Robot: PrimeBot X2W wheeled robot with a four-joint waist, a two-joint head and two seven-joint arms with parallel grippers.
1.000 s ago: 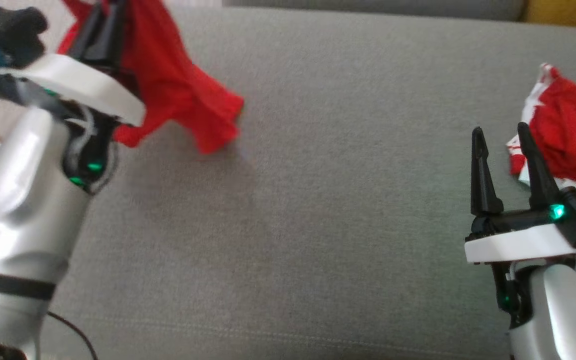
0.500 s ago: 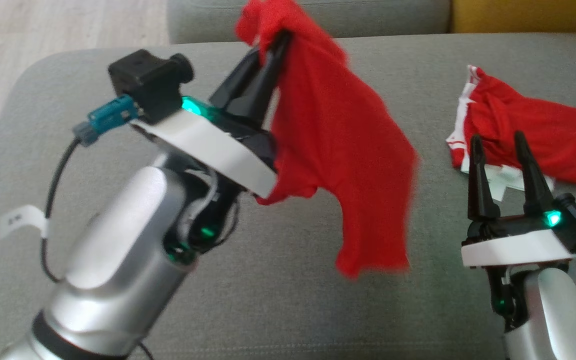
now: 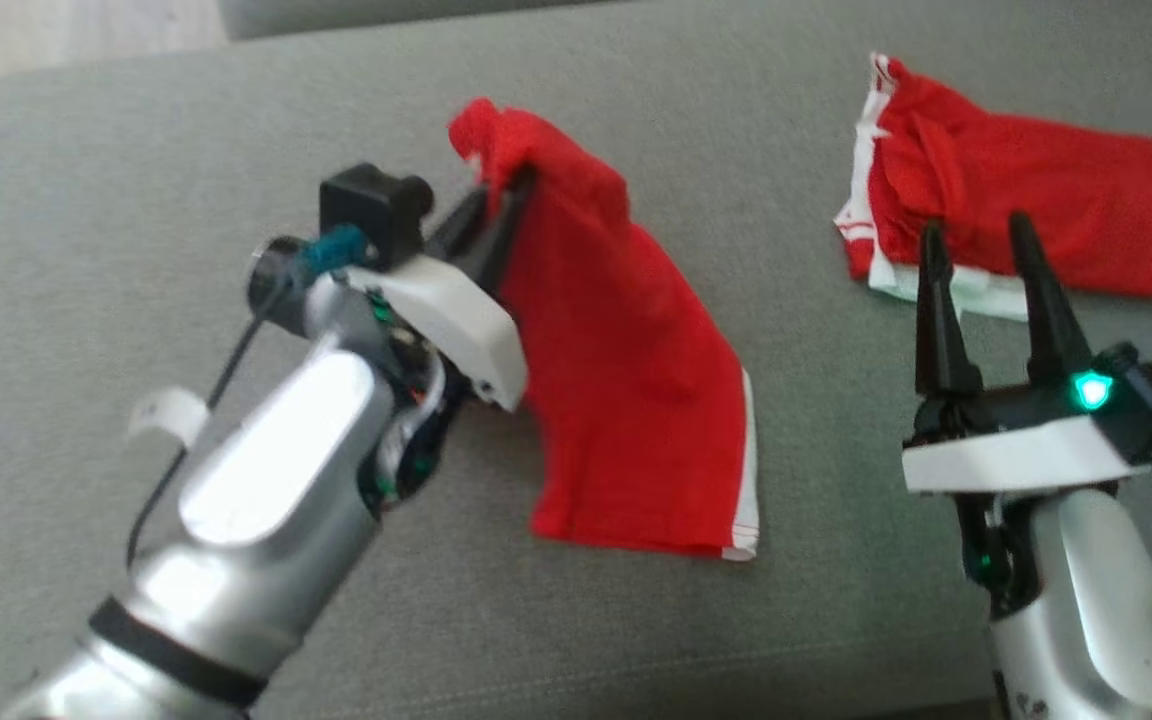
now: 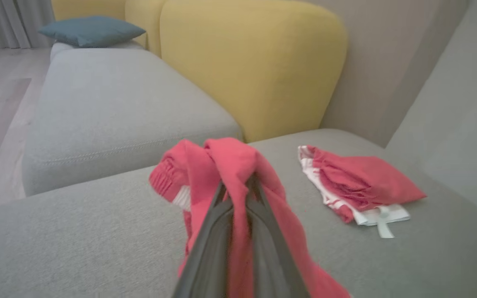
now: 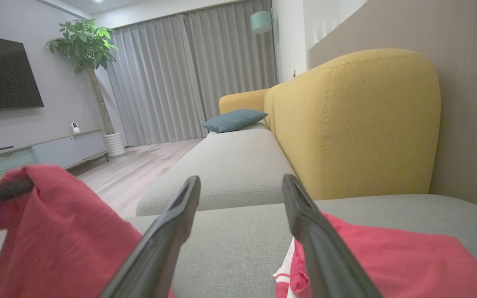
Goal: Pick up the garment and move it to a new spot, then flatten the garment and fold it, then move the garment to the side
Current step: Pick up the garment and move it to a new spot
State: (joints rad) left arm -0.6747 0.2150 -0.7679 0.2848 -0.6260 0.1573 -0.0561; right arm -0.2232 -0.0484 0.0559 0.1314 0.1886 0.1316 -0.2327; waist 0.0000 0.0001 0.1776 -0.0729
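My left gripper (image 3: 508, 190) is shut on the top of a red garment (image 3: 626, 380) with a white side stripe. The cloth hangs from the fingers, and its lower hem reaches the grey sofa seat (image 3: 136, 150). In the left wrist view the bunched red garment (image 4: 222, 161) drapes over the closed fingertips (image 4: 238, 184). My right gripper (image 3: 976, 235) stands open to the right, holding nothing; its spread fingers (image 5: 172, 223) show in the right wrist view. There the held garment (image 5: 56, 231) shows at the lower left.
A second red and white garment (image 3: 1026, 200) lies folded on the seat just beyond my right gripper. A yellow backrest (image 4: 255, 62) rises behind the seat. Another grey seat with a blue cushion (image 4: 91, 31) adjoins it. Wooden floor (image 3: 56, 30) lies past the seat's left edge.
The head view has shifted. My left gripper has brought the garment from the far left towards the middle of the seat and lowered it; its hem now touches the cushion. The right gripper stays open.
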